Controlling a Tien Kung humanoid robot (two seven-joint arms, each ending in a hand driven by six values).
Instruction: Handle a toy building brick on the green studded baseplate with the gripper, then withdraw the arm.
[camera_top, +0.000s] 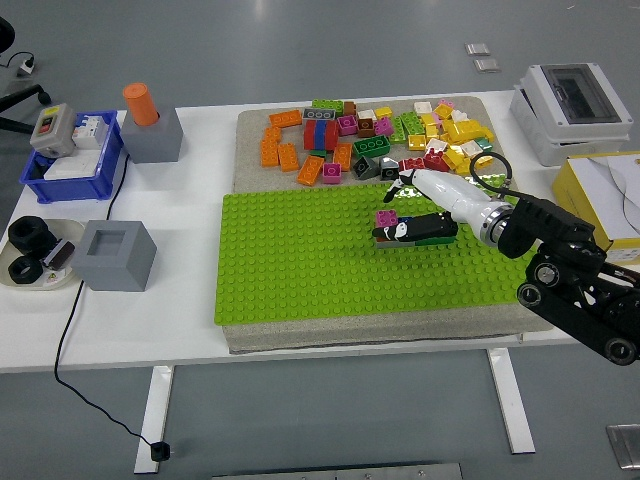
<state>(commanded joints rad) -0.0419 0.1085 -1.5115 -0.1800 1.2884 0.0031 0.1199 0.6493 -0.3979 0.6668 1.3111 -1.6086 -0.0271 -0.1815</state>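
The green studded baseplate (300, 260) lies on a grey mat in the middle of the table. My right hand (392, 208) reaches in from the right over the plate's upper right part. Its white-shelled fingers (440, 190) come from above and its black fingers (415, 231) lie below. They are open, with a magenta brick (385, 219) on the plate near their tips. The blue brick seen beside it earlier is hidden by the hand. The left arm is out of view.
A pile of loose bricks (380, 135) lies on the mat behind the plate. Two grey blocks (118, 254), one with an orange cylinder (142, 103), a blue bin (70, 160) and a dish with black rings (30, 250) stand at the left. A yellow box (605, 205) and a grey case (570, 95) stand at the right.
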